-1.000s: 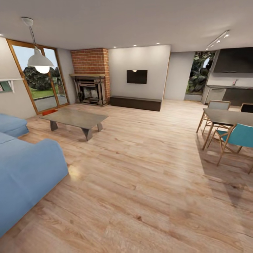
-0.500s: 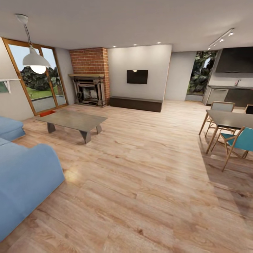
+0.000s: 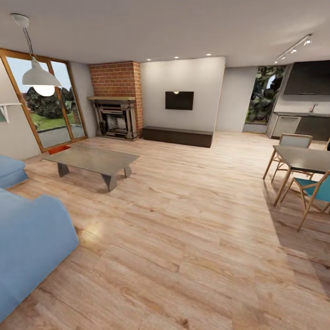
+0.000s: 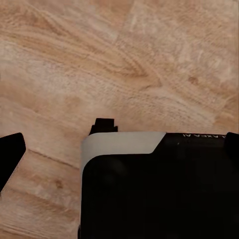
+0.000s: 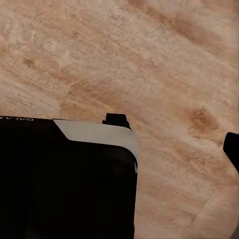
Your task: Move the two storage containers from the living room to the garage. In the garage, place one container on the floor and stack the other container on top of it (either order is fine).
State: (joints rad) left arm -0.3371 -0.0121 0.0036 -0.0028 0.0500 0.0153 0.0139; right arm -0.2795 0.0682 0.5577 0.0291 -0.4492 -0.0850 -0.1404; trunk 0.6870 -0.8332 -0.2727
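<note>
A storage container [image 3: 59, 149] peeks out orange-red just behind the coffee table [image 3: 91, 160], toward the window. Both grippers appear to be open.

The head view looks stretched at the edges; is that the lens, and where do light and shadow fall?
Head view: wide-angle stretch bends the blue fabric sofa and the ceiling; a glare patch shines on the light wood-plank floor; the dark dining table casts a soft shadow. Both wrist views: evenly lit planks, grain slightly soft.
</note>
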